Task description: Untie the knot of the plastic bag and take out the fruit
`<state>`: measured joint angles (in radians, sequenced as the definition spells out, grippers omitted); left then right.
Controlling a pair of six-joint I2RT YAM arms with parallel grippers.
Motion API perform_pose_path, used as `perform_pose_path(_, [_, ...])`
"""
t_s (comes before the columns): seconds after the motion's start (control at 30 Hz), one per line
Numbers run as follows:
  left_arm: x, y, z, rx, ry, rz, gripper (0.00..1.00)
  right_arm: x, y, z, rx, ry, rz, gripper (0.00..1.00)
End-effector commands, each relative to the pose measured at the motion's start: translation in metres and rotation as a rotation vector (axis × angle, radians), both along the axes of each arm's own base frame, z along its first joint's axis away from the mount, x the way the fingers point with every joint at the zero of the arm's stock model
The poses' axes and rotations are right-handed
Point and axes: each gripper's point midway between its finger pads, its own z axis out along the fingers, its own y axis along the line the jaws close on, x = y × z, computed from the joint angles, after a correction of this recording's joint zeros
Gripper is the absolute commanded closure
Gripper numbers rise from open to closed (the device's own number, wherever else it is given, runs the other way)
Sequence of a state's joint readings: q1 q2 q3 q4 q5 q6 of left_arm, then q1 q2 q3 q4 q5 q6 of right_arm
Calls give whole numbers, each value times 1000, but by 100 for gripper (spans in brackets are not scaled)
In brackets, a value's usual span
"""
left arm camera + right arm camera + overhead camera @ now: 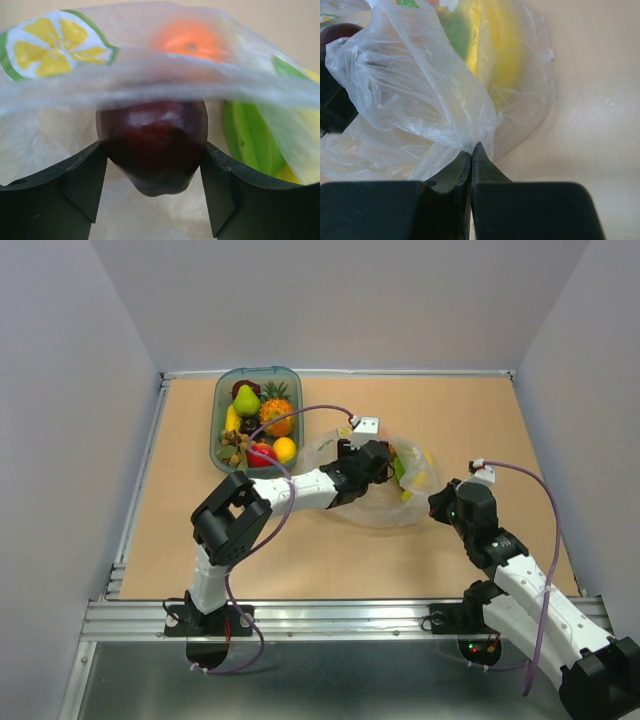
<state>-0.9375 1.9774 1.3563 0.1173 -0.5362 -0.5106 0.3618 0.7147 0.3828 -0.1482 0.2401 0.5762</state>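
The clear plastic bag lies right of the table's centre with its mouth open; no knot shows. My left gripper reaches into it, and in the left wrist view it is shut on a dark red apple, one finger on each side. Behind the plastic sit a round orange and a green piece. My right gripper is shut on the bag's edge at its fingertips. A yellow banana lies inside.
A green-tinted tray at the back left holds a pineapple, a lemon, a pear and other fruit. Walls close the table's left, back and right sides. A metal rail runs along the near edge.
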Motion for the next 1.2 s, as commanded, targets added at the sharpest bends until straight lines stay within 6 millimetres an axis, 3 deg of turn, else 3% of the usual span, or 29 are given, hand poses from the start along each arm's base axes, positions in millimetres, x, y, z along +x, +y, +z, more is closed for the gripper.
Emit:
perform_pose_path(0.0, [-29,-11,43,-19,-44,-143,72,6,-1,9,7,-47,-18,100])
perform_pose_path(0.13, [-49,-15,65,-56,-44,-265,72,5,-1,9,5,-46,-16,99])
perform_pose_path(0.33, [-54,4,141,-95,-164,-276,72,6,0,9,7,-47,-15,100])
perform_pose_path(0.4, [-47,19,177,-94,-232,-235,72,5,0,9,7,-45,-12,99])
perform_pose_path(0.43, [-43,28,185,-83,-246,-215,72,5,0,9,8,-46,-12,99])
perform_pose_path(0.47, [-33,44,201,-88,-279,-163,72,5,0,9,8,-45,-12,99])
perform_pose_path(0.57, [-12,81,212,-79,-287,-64,72,5,0,10,8,-48,-10,100])
perform_pose_path(0.6, [7,106,216,-95,-290,7,72,5,0,9,8,-46,-11,99])
perform_pose_path(0.63, [12,119,210,-86,-270,36,72,5,1,10,8,-47,-9,100])
perform_pose_path(0.67, [27,149,207,-78,-264,113,70,5,1,10,9,-49,-9,100])
perform_pose_path(0.7, [27,150,204,-71,-256,118,70,5,0,10,8,-47,-10,100])
perform_pose_path(0.8, [55,208,189,-31,-230,262,64,5,2,9,11,-44,-4,99])
perform_pose_path(0.9, [70,237,172,15,-207,351,56,5,2,8,11,-42,-3,99])
perform_pose_path(1.03, [88,263,145,78,-178,454,41,5,2,8,11,-40,-3,100])
perform_pose_path(1.17, [100,285,125,140,-151,544,35,5,2,9,10,-44,-3,100])
